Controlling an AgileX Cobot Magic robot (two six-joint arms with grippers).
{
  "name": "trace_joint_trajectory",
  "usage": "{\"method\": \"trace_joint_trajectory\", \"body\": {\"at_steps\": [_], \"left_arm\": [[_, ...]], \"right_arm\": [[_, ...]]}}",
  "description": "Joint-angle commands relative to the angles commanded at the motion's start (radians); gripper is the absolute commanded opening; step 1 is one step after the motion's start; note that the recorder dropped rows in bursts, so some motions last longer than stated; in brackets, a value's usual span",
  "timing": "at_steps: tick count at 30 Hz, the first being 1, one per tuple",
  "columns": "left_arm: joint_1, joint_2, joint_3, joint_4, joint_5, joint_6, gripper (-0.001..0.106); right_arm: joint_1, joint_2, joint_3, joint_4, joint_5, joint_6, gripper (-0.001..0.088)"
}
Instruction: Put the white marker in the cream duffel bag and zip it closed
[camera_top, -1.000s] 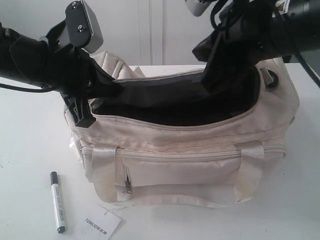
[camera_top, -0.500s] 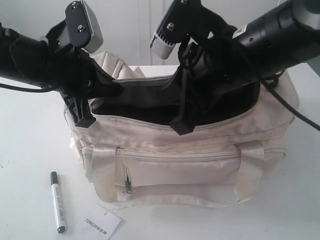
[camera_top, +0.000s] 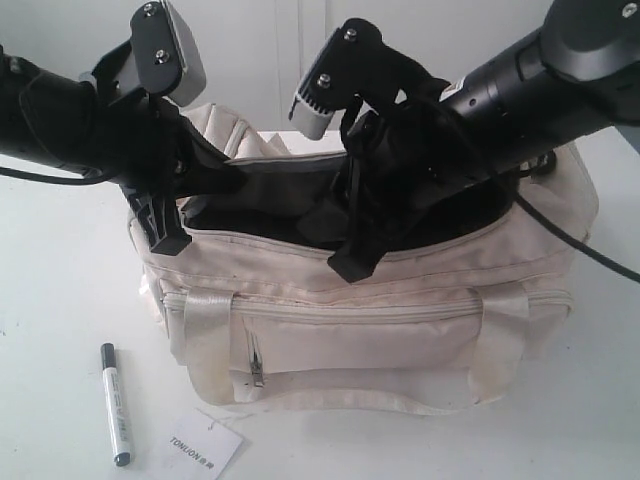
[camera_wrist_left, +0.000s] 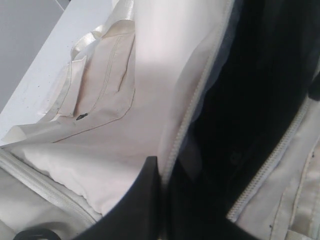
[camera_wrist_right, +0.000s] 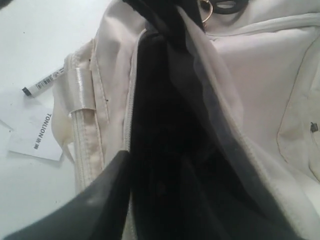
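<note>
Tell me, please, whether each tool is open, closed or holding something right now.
Left tool: closed on the rim of the large cream fabric duffel bag.
Right tool: partly open, holding nothing.

the one word that reads clearly is "tonlion", printed in dark capitals on the white paper tag (camera_top: 205, 447), which lies on the counter (camera_top: 60, 300) just in front of the cream duffel bag (camera_top: 400, 330). in the exterior view the word runs slantwise along the tag, and two small signs follow it, too small to make out. the right wrist view shows the same word on the tag, sharp enough to spell out letter by letter. the white marker (camera_top: 116, 405), just beside the tag, carries small dark print along its barrel, but in both views it is too fine to read.
</note>
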Motion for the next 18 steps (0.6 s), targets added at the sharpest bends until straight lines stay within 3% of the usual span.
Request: {"method": "trace_joint_trajectory", "body": {"at_steps": [13,18], "left_arm": [[0.000,0.000,0.000,0.000,0.000,0.000,0.000],[0.000,0.000,0.000,0.000,0.000,0.000,0.000]], "right_arm": [[0.000,0.049,0.014,0.011,0.010,-0.022,0.0371],[0.000,0.051,0.014,0.071,0.032,-0.022,0.0371]]}}
